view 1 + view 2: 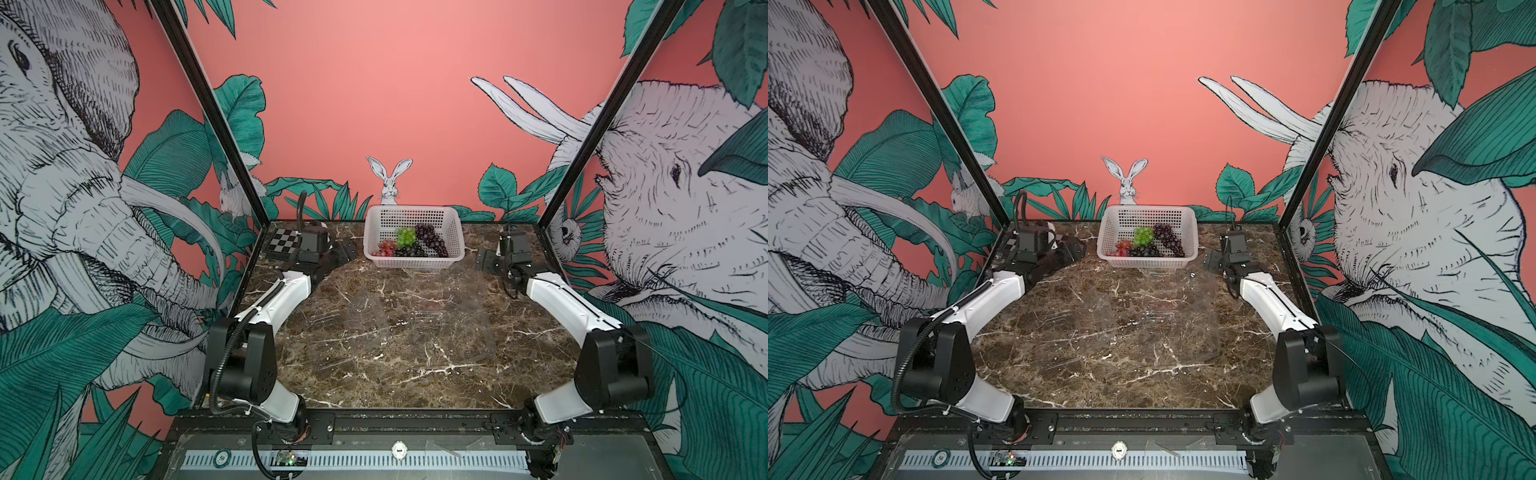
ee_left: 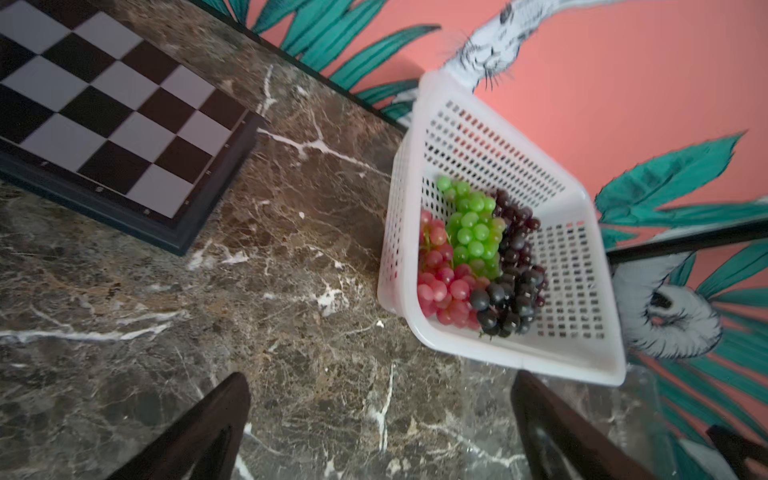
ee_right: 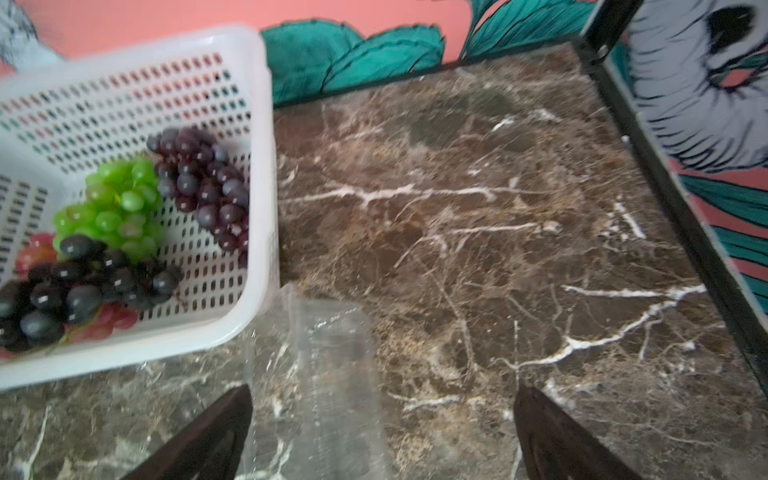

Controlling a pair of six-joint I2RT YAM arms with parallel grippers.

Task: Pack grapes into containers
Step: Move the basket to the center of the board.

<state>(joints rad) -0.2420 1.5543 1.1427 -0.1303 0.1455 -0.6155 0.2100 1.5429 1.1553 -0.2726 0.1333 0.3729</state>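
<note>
The grapes lie in a white perforated basket [image 1: 413, 211] at the back centre: a green bunch [image 1: 406, 236], a red bunch [image 1: 386, 247], a purple bunch [image 1: 433, 240] and a black bunch [image 1: 409, 251]. Clear containers show only faintly on the marble in the table's middle [image 1: 353, 322] [image 1: 465, 330]. One container's end [image 3: 328, 374] lies beside the basket, just ahead of my right gripper [image 3: 383, 390]. That gripper [image 1: 484, 259] is open and empty, right of the basket. My left gripper [image 2: 381, 376] [image 1: 347, 249] is open and empty, left of the basket.
A black-and-white chessboard [image 1: 282, 241] lies in the back left corner, behind the left gripper [image 1: 1073, 249]. Black frame posts and printed walls close in the table on three sides. Brown marble [image 1: 386, 374] spreads between the two arms.
</note>
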